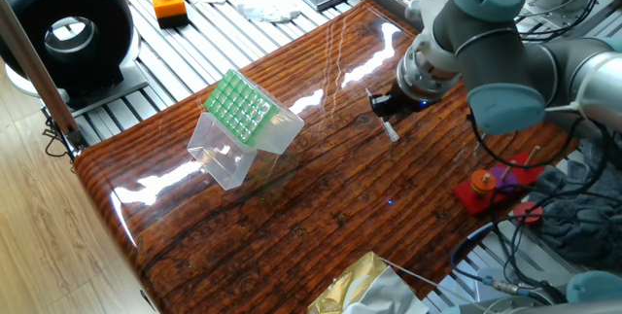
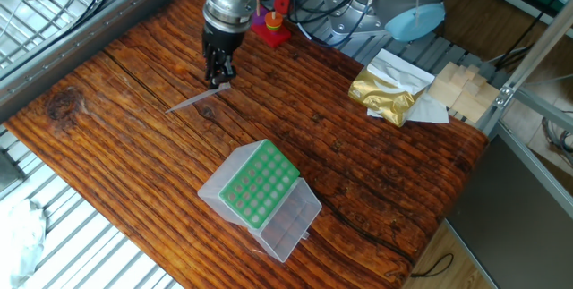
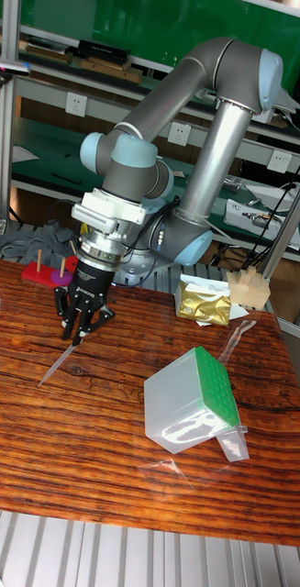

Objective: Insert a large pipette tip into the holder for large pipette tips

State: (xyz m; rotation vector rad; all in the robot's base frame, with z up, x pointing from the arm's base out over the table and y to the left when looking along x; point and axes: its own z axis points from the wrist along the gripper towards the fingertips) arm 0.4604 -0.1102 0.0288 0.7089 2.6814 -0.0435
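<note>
The large pipette tip [image 2: 197, 98] lies flat on the wooden table, a slim translucent tube, also seen in the first fixed view [image 1: 382, 116] and the tall view [image 3: 56, 364]. My gripper [image 2: 218, 80] points down right over its wide end [image 1: 385, 110] [image 3: 78, 336]. Its fingers stand slightly open around that end, and the tip still rests on the wood. The holder for large pipette tips [image 2: 260, 184] stands tilted further along the table, its green grid [image 1: 240, 108] facing up and its clear lid swung open [image 3: 218, 394].
A gold foil bag [image 2: 385, 88] and wooden blocks [image 2: 461, 88] sit at one table end. A red peg toy [image 1: 491, 186] stands behind the arm. An orange button box [image 1: 168, 1] and a black ring [image 1: 68, 32] lie off the table.
</note>
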